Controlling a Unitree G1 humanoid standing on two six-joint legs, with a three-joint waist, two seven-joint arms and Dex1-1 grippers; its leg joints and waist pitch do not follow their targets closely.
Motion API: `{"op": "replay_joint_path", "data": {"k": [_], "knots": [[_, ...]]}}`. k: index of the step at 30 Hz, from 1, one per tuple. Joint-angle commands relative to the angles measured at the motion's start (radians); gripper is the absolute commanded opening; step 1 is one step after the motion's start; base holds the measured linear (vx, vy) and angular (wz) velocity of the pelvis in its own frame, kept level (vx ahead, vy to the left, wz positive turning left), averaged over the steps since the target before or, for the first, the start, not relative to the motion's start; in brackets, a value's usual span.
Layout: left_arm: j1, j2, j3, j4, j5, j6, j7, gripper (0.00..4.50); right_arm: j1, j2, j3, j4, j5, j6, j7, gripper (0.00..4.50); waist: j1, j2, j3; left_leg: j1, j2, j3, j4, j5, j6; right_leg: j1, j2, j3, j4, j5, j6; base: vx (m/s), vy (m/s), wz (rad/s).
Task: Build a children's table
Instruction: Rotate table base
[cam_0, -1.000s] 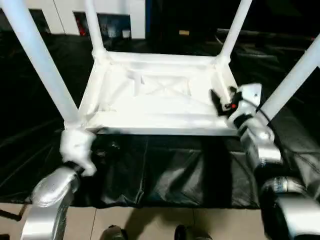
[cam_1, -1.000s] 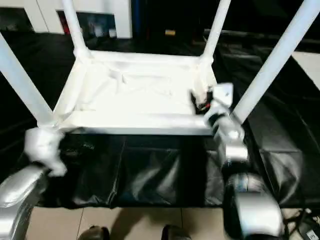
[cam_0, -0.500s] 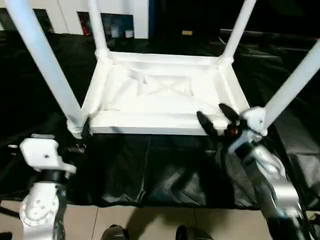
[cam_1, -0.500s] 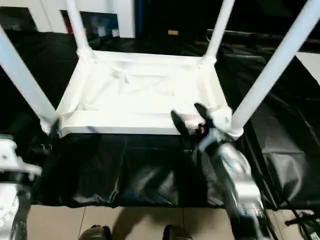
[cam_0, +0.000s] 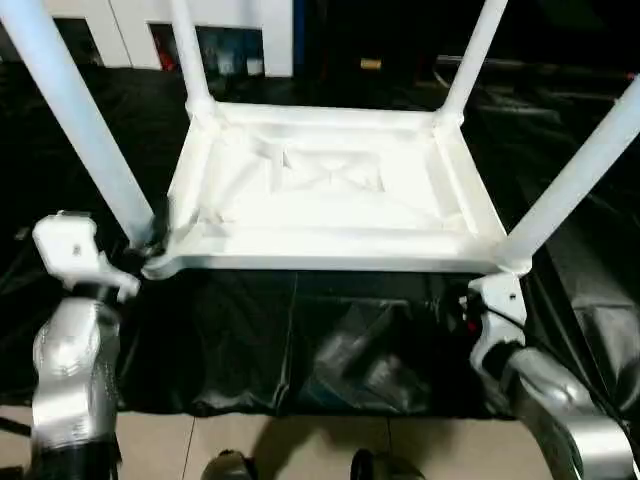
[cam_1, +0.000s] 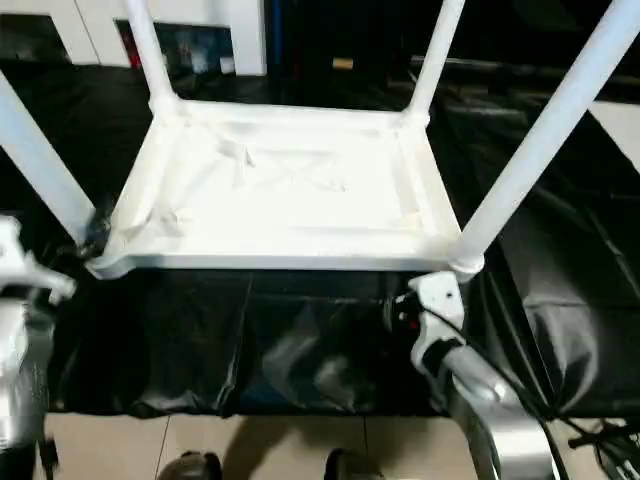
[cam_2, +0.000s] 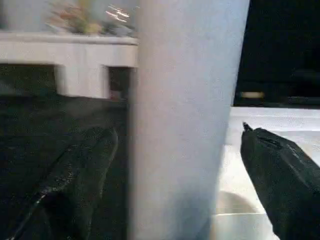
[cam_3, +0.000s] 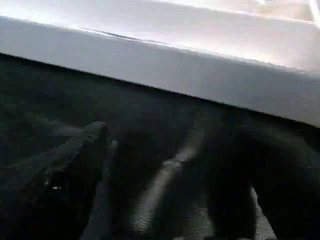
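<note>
Both black two-fingered grippers, left gripper (cam_2: 175, 165) and right gripper (cam_3: 155, 180), gape wide and empty beside the upturned white plastic ribbed tabletop (cam_0: 330, 190) on black sheeting (cam_0: 330, 340), four white tapered tube legs (cam_0: 80, 120) seated, so next likely flipping it upright.

white children's table (cam_0: 320, 190) inverted — four legs (cam_0: 575, 175) up

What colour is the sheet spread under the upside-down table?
Black and glossy, with creases. The sheet shows best in the left eye view, under the white table.
</note>
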Motion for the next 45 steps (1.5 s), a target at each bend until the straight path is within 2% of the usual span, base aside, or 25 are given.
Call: {"op": "replay_joint_path", "data": {"k": [1, 2, 4, 5, 6, 8, 9, 10, 12, 14, 16, 18, 19, 20, 21, 25, 28, 35, 37, 38, 39, 40, 41, 43, 45], "knots": [[-0.009, 0.011, -0.006, 0.03, -0.041, 0.029, -0.081, 4.47, -0.011, -0.007, -0.008, 0.009, -0.019, 0.013, -0.012, 4.5, 0.002, 0.011, -0.063, 0.014, -0.006, -0.002, -0.077, -0.267, -0.031, 0.042, -0.024, 0.022, -0.069, -0.193, -0.124, 0.0, 0.0, 0.0], [-0.025, 0.029, -0.011, 0.048, -0.095, 0.088, -0.165, 4.47, -0.034, -0.01, 0.002, 0.034, -0.04, 0.005, -0.021, 4.5, 0.0, 0.008, -0.065, 0.016, -0.005, 0.001, -0.075, -0.257, -0.026, 0.043, -0.024, 0.023, -0.068, -0.168, -0.133, 0.0, 0.0, 0.0], [-0.043, 0.076, -0.035, 0.073, -0.158, 0.149, -0.325, 4.47, -0.082, -0.009, 0.01, 0.093, -0.067, 0.003, -0.04, 4.5, 0.001, 0.012, -0.069, 0.019, -0.01, 0.003, -0.072, -0.228, -0.028, 0.042, -0.025, 0.023, -0.061, -0.157, -0.153, 0.0, 0.0, 0.0], [-0.045, 0.087, -0.042, 0.076, -0.172, 0.16, -0.359, 4.47, -0.094, -0.009, 0.01, 0.107, -0.073, 0.003, -0.045, 4.5, 0.001, 0.008, -0.069, 0.021, -0.01, 0.006, -0.071, -0.216, -0.027, 0.042, -0.024, 0.023, -0.059, -0.149, -0.162, 0.0, 0.0, 0.0], [-0.046, 0.092, -0.046, 0.077, -0.177, 0.161, -0.374, 4.47, -0.1, -0.009, 0.01, 0.115, -0.075, 0.004, -0.046, 4.5, 0.004, 0.012, -0.068, 0.024, -0.005, 0.007, -0.071, -0.22, -0.025, 0.042, -0.024, 0.024, -0.06, -0.136, -0.167, 0.0, 0.0, 0.0], [-0.045, 0.124, -0.055, 0.071, -0.238, 0.251, -0.464, 4.47, -0.134, -0.008, 0.014, 0.155, -0.079, 0.003, -0.04, 4.5, 0.007, 0.012, -0.072, 0.023, -0.007, 0.008, -0.07, -0.202, -0.022, 0.048, -0.027, 0.023, -0.052, -0.109, -0.184, 0.0, 0.0, 0.0], [-0.038, 0.171, -0.072, 0.054, -0.311, 0.381, -0.571, 4.47, -0.179, -0.005, 0.024, 0.204, -0.088, -0.007, -0.028, 4.5, 0.005, 0.01, -0.073, 0.022, -0.007, 0.008, -0.07, -0.191, -0.023, 0.047, -0.025, 0.022, -0.047, -0.098, -0.192, 0.0, 0.0, 0.0], [-0.028, 0.197, -0.085, 0.029, -0.35, 0.447, -0.622, 4.47, -0.204, 0.002, 0.033, 0.231, -0.097, -0.019, -0.025, 4.5, 0.004, 0.011, -0.072, 0.022, -0.009, 0.009, -0.07, -0.193, -0.027, 0.048, -0.025, 0.022, -0.046, -0.104, -0.195, 0.0, 0.0, 0.0], [-0.016, 0.227, -0.1, 0.0, -0.395, 0.522, -0.68, 4.47, -0.232, 0.016, 0.045, 0.259, -0.105, -0.034, -0.023, 4.5, 0.001, 0.006, -0.071, 0.023, -0.006, 0.011, -0.071, -0.208, -0.026, 0.05, -0.027, 0.023, -0.05, -0.133, -0.199, 0.0, 0.0, 0.0], [-0.004, 0.241, -0.112, -0.024, -0.421, 0.556, -0.71, 4.47, -0.244, 0.029, 0.049, 0.271, -0.102, -0.039, -0.02, 4.5, 0.001, 0.01, -0.074, 0.023, -0.006, 0.01, -0.07, -0.206, -0.027, 0.049, -0.031, 0.024, -0.045, -0.133, -0.206, 0.0, 0.0, 0.0], [0.05, 0.29, -0.175, -0.155, -0.505, 0.671, -0.773, 4.47, -0.289, 0.068, 0.081, 0.323, -0.114, -0.066, -0.008, 4.5, -0.003, 0.011, -0.076, 0.022, -0.003, 0.01, -0.07, -0.193, -0.025, 0.054, -0.031, 0.024, -0.041, -0.105, -0.212, 0.0, 0.0, 0.0], [0.086, 0.3, -0.224, -0.261, -0.55, 0.726, -0.777, 4.47, -0.321, 0.097, 0.113, 0.363, -0.12, -0.09, 0.015, 4.5, -0.011, 0.005, -0.076, 0.02, -0.005, 0.012, -0.069, -0.182, -0.02, 0.058, -0.028, 0.023, -0.042, -0.091, -0.215, 0.0, 0.0, 0.0], [0.086, 0.3, -0.224, -0.261, -0.55, 0.726, -0.777, 4.47, -0.321, 0.097, 0.113, 0.363, -0.12, -0.09, 0.015, 4.5, -0.016, 0.006, -0.08, 0.015, -0.003, 0.009, -0.068, -0.175, -0.022, 0.064, -0.031, 0.023, -0.034, -0.078, -0.221, 0.0, 0.0, 0.0], [0.1, 0.299, -0.242, -0.304, -0.567, 0.746, -0.771, 4.47, -0.335, 0.11, 0.126, 0.382, -0.12, -0.1, 0.025, 4.5, -0.017, 0.009, -0.076, 0.019, -0.004, 0.011, -0.069, -0.184, -0.022, 0.059, -0.029, 0.023, -0.042, -0.099, -0.215, 0.0, 0.0, 0.0], [0.108, 0.294, -0.254, -0.339, -0.578, 0.773, -0.766, 4.47, -0.35, 0.124, 0.134, 0.405, -0.125, -0.113, 0.035, 4.5, -0.025, 0.004, -0.075, 0.014, -0.004, 0.01, -0.071, -0.196, -0.026, 0.064, -0.03, 0.023, -0.041, -0.121, -0.214, 0.0, 0.0, 0.0], [0.128, 0.238, -0.315, -0.441, -0.583, 0.807, -0.719, 4.47, -0.41, 0.184, 0.175, 0.501, -0.145, -0.166, 0.074, 4.5, -0.039, -0.008, -0.072, 0.012, -0.004, 0.009, -0.072, -0.238, -0.036, 0.064, -0.033, 0.024, -0.054, -0.244, -0.175, 0.0, 0.0, 0.0], [0.114, 0.179, -0.383, -0.469, -0.559, 0.796, -0.676, 4.47, -0.465, 0.23, 0.196, 0.594, -0.165, -0.213, 0.087, 4.5, -0.046, -0.008, -0.072, 0.015, -0.002, 0.007, -0.07, -0.249, -0.046, 0.056, -0.032, 0.025, -0.061, -0.32, -0.148, 0.0, 0.0, 0.0], [0.007, 0.067, -0.482, -0.387, -0.421, 0.725, -0.608, 4.47, -0.523, 0.266, 0.185, 0.719, -0.191, -0.274, 0.087, 4.5, -0.037, -0.009, -0.077, 0.024, -0.003, 0.012, -0.065, -0.224, -0.04, 0.055, -0.022, 0.027, -0.055, -0.213, -0.171, 0.0, 0.0, 0.0], [-0.044, 0.018, -0.5, -0.307, -0.336, 0.658, -0.546, 4.47, -0.53, 0.26, 0.164, 0.751, -0.2, -0.293, 0.061, 4.5, -0.033, -0.006, -0.078, 0.025, -0.003, 0.011, -0.064, -0.216, -0.04, 0.055, -0.021, 0.027, -0.056, -0.2, -0.166, 0.0, 0.0, 0.0], [-0.047, 0.016, -0.501, -0.301, -0.332, 0.652, -0.543, 4.47, -0.53, 0.259, 0.163, 0.752, -0.2, -0.294, 0.06, 4.5, -0.031, -0.01, -0.081, 0.024, -0.005, 0.012, -0.062, -0.205, -0.037, 0.06, -0.021, 0.027, -0.053, -0.181, -0.167, 0.0, 0.0, 0.0], [-0.073, -0.004, -0.507, -0.254, -0.291, 0.603, -0.517, 4.47, -0.529, 0.249, 0.148, 0.763, -0.202, -0.302, 0.047, 4.5, -0.027, -0.008, -0.083, 0.024, -0.006, 0.012, -0.061, -0.193, -0.034, 0.06, -0.021, 0.026, -0.053, -0.163, -0.168, 0.0, 0.0, 0.0], [-0.108, -0.022, -0.506, -0.182, -0.231, 0.539, -0.462, 4.47, -0.519, 0.226, 0.122, 0.769, -0.199, -0.311, 0.032, 4.5, -0.026, 0.002, -0.083, 0.025, -0.006, 0.011, -0.062, -0.192, -0.033, 0.059, -0.021, 0.026, -0.051, -0.15, -0.172, 0.0, 0.0, 0.0], [-0.121, -0.026, -0.501, -0.153, -0.208, 0.516, -0.44, 4.47, -0.513, 0.213, 0.109, 0.77, -0.196, -0.314, 0.027, 4.5, -0.02, -0.002, -0.084, 0.029, -0.006, 0.013, -0.059, -0.193, -0.032, 0.061, -0.02, 0.026, -0.053, -0.143, -0.171, 0.0, 0.0, 0.0], [-0.138, -0.014, -0.477, -0.104, -0.188, 0.504, -0.424, 4.47, -0.483, 0.173, 0.08, 0.75, -0.191, -0.316, 0.027, 4.5, -0.014, 0.003, -0.083, 0.03, -0.008, 0.013, -0.06, -0.205, -0.036, 0.06, -0.017, 0.025, -0.054, -0.146, -0.171, 0.0, 0.0, 0.0], [-0.137, 0.0, -0.467, -0.093, -0.177, 0.497, -0.428, 4.47, -0.46, 0.151, 0.064, 0.726, -0.189, -0.313, 0.03, 4.5, -0.011, -0.002, -0.085, 0.026, -0.01, 0.012, -0.059, -0.207, -0.037, 0.065, -0.018, 0.025, -0.055, -0.165, -0.165, 0.0, 0.0, 0.0]]}}
